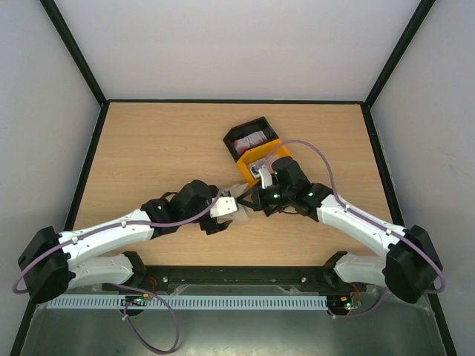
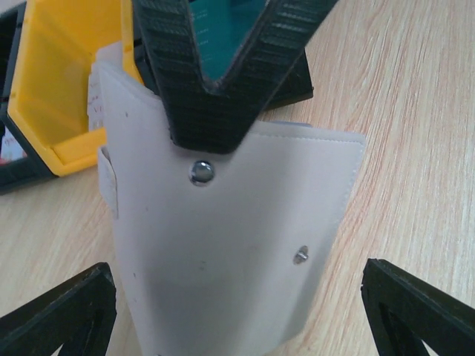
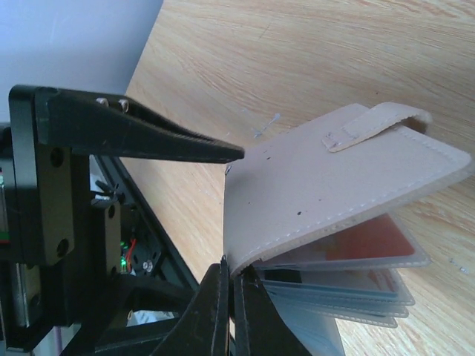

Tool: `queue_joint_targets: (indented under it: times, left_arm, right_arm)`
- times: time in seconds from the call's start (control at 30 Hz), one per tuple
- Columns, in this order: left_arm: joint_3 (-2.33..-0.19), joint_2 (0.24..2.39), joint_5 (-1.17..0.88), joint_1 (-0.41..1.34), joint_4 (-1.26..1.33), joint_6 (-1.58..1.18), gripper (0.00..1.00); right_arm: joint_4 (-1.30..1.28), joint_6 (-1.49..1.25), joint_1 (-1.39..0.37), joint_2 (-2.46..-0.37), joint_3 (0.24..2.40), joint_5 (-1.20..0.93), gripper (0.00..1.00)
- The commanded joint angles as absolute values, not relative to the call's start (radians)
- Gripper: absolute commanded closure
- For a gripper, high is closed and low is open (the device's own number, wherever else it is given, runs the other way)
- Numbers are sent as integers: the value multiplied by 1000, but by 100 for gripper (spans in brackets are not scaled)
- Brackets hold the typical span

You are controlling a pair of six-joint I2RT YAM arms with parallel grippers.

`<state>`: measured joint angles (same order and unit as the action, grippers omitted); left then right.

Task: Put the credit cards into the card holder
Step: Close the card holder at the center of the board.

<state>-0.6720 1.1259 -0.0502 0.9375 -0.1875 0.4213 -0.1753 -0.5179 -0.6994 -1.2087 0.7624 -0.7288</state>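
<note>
The beige card holder [image 2: 223,252] is held well above the wood at mid-table [image 1: 239,213]. My right gripper [image 3: 231,271] is shut on its edge, and the black fingers [image 2: 215,96] pinch it near a metal stud. The cover [image 3: 334,185] hangs open over clear sleeves, and a red-orange credit card [image 3: 371,239] sits in the top sleeve. My left gripper [image 2: 237,274] is open, with a finger on each side of the holder and neither touching it. Another red-and-white credit card [image 1: 254,139] lies in the tray's black compartment. Something teal [image 2: 223,30] shows between the right fingers.
The black-and-yellow tray [image 1: 261,154] stands just behind the two grippers, and its yellow wall [image 2: 59,89] is close to the holder. The holder's strap tab [image 3: 378,122] sticks up from the cover. Black frame rails border the table.
</note>
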Motion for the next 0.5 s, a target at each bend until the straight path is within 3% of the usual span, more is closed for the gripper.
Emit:
queue_joint_targets:
  times: [0.0, 0.2, 0.47]
  left_arm:
    - [-647, 1111, -66, 938, -110, 499, 9]
    - [-624, 1150, -85, 930, -47, 529, 15]
    - [-615, 1131, -83, 923, 50, 550, 67]
  right_arm:
    - [-189, -490, -696, -1163, 752, -788, 98]
    - [-159, -509, -696, -1130, 749, -830, 98]
    - [-139, -538, -695, -1096, 746, -830, 98]
